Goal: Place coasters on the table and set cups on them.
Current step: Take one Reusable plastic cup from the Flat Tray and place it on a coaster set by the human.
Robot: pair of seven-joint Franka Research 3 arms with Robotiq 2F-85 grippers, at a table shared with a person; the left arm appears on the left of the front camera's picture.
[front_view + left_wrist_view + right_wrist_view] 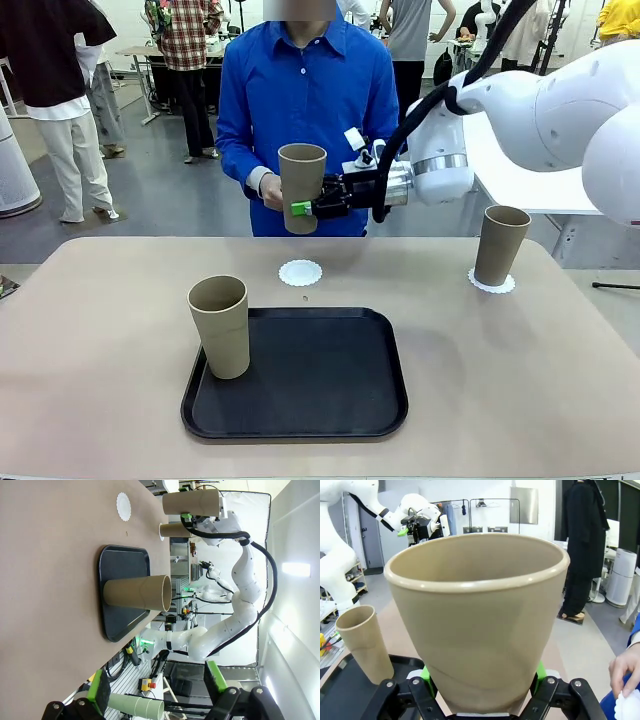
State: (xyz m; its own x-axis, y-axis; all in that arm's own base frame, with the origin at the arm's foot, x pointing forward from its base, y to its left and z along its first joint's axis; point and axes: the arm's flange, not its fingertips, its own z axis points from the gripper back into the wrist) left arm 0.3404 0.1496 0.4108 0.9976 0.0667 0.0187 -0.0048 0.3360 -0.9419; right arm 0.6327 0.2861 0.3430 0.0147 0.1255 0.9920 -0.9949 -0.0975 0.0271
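The cup (475,605) in the right gripper (483,675) hides most of its green pads (426,674), and its base is cut off below. A coaster (510,286) lies mostly under another cup (500,245).

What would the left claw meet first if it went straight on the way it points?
Probably the cup standing on the black tray; the open left claw points roughly at it, though depth is hard to judge.

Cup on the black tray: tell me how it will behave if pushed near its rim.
Probably tips: the cup is tall, with a base narrower than its rim. Likely light, since it looks empty. It stands at the left edge of the tray, so it might topple off onto the table.
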